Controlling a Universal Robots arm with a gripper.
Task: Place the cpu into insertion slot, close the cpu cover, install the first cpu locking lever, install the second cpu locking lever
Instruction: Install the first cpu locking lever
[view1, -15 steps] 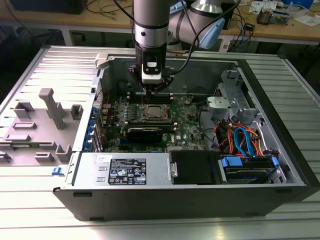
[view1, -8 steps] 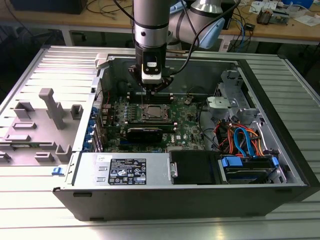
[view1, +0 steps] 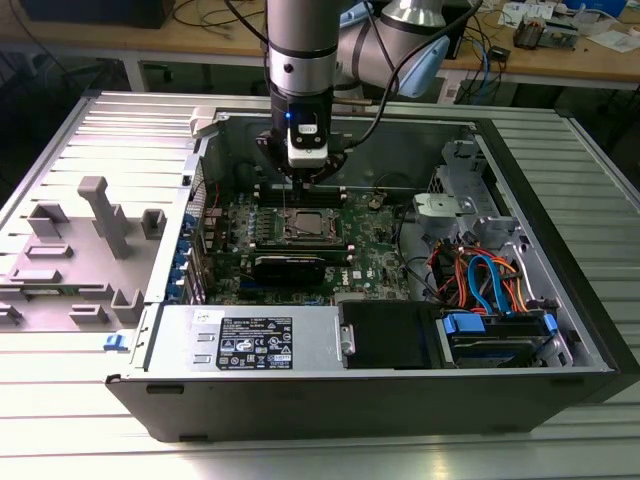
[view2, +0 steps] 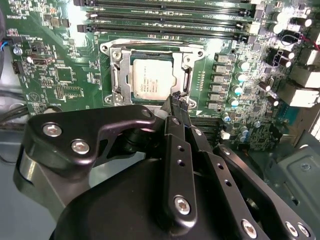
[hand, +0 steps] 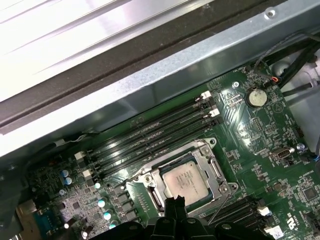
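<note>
A slatted metal table (view1: 60, 420) carries the open computer case (view1: 300, 400), laid on its side, probably so the green motherboard (view1: 375, 250) faces up to the arm. Wooden benches (view1: 200, 45) stand far behind. In the insertion slot (view2: 112, 75) the cpu (view2: 152, 79) lies flat, with the cpu cover (view2: 187, 75) down around it. The gripper (view2: 177, 102), fingers together and empty, hangs at the slot's rim, likely to work a lever.

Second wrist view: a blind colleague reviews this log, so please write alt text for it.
A small silvery-grey square cpu lies in the metal-rimmed square insertion slot on a green motherboard, framed by the thin silvery cpu cover. The black gripper reaches to one corner of the chip, its bulky body in the foreground.
</note>
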